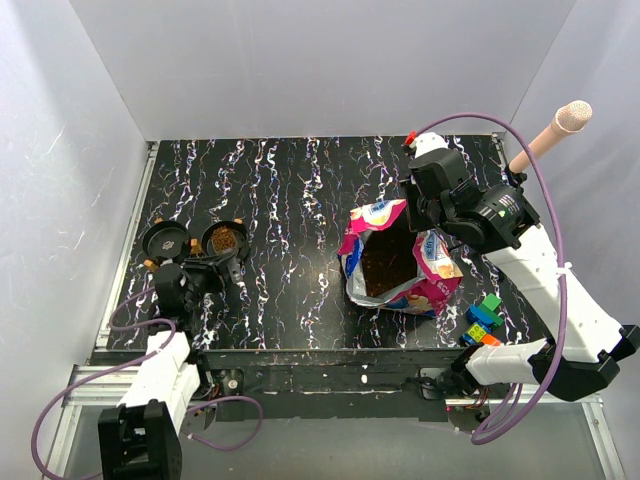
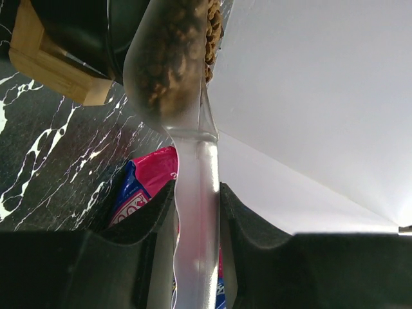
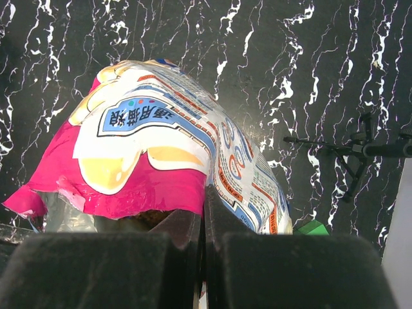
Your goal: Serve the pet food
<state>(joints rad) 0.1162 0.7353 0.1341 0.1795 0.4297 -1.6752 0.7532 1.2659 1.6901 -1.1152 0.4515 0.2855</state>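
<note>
loaded scoop points out from the left fingers, over the bowl

the left fingers [image 2: 145, 222] clamp narrowly on the handle of a clear scoop [image 2: 168, 64]. its long axis runs straight out from them toward the far side, cup end at the bowl [image 1: 205, 240] on the worktop's left. the pet food [image 2: 187, 32] in the cup is a grainy mass of small brown pellets (more fills the open bag [image 1: 372, 215] mid-worktop). the right fingers [image 3: 225, 219] pinch shut on the bag's rim, well apart from the bowl. the left arm is nearer, so a wrist roll there would likely pour.
</note>
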